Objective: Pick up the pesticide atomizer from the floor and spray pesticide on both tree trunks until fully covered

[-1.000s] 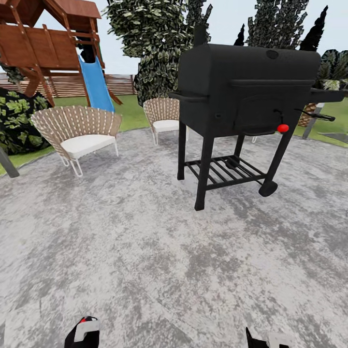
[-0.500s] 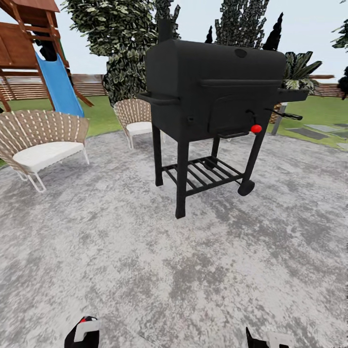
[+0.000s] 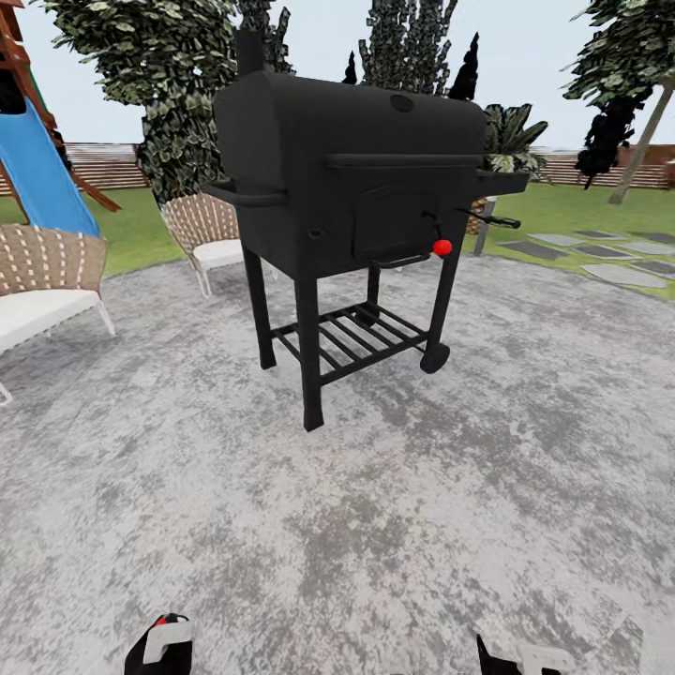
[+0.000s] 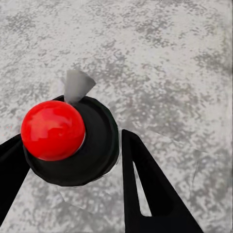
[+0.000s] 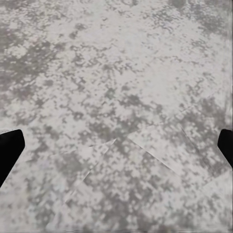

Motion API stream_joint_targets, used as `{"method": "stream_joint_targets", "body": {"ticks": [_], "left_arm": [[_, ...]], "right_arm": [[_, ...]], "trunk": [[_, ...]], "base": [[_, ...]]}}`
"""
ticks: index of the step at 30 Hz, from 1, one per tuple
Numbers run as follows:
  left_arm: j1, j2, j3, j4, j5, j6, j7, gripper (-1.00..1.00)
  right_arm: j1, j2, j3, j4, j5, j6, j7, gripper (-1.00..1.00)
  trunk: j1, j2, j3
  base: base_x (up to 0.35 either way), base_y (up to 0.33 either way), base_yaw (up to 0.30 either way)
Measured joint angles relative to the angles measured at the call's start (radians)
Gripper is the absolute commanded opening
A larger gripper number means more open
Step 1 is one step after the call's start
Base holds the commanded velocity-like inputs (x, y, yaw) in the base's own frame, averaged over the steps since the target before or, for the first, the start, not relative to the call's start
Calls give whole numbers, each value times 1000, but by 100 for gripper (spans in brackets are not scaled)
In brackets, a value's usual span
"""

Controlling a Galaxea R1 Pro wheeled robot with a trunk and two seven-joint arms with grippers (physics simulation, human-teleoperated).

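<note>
The pesticide atomizer (image 4: 53, 128) has a red ball cap on a round black top and sits between the two black fingers of my left gripper (image 4: 73, 140), which is shut on it. In the head view the atomizer (image 3: 161, 642) shows at the bottom edge, left of centre, with a white and red top. My right gripper (image 5: 119, 141) hangs open over bare paving, its fingertips far apart with nothing between them; it also peeks in at the head view's bottom edge (image 3: 525, 658). Trees and a thin trunk are in view. The garden's lawn (image 3: 562, 211) lies beyond the patio.
A black barbecue grill (image 3: 347, 187) on legs stands straight ahead on the grey patio (image 3: 375, 506). Wicker chairs (image 3: 42, 281) (image 3: 208, 234) and a blue slide (image 3: 37, 173) are on the left. Stepping stones (image 3: 619, 272), a thin-trunked dark tree (image 3: 619, 122) and a slat fence (image 3: 103, 164) lie further off.
The camera has turned to the right: grill, chairs and slide slid left in the picture, and the stepping stones and thin tree came into view. Both grippers hold the same pose.
</note>
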Motion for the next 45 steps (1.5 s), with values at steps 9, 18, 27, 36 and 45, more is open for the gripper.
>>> {"method": "stream_joint_targets", "body": {"ticks": [9,18,27,36,45], "left_arm": [[0,-1,0,0,0,1,0,-100],[0,-2,0,-2,-1,1,1,-100],[0,-2,0,3,-1,1,1,-100],[0,-2,1,4,0,1,1,-100],[0,-2,1,4,0,1,1,-100]], "right_arm": [[0,0,0,0,0,0,0,100],[-1,0,1,0,0,0,0,100],[0,0,1,0,0,0,0,100],[0,0,1,0,0,0,0,100],[0,0,1,0,0,0,0,100]], "trunk": [[0,0,0],[-1,0,0],[-1,0,0],[-1,0,0],[-1,0,0]], "base": [[0,0,-300],[172,0,-300],[335,0,-300],[338,0,-300],[339,0,-300]]}}
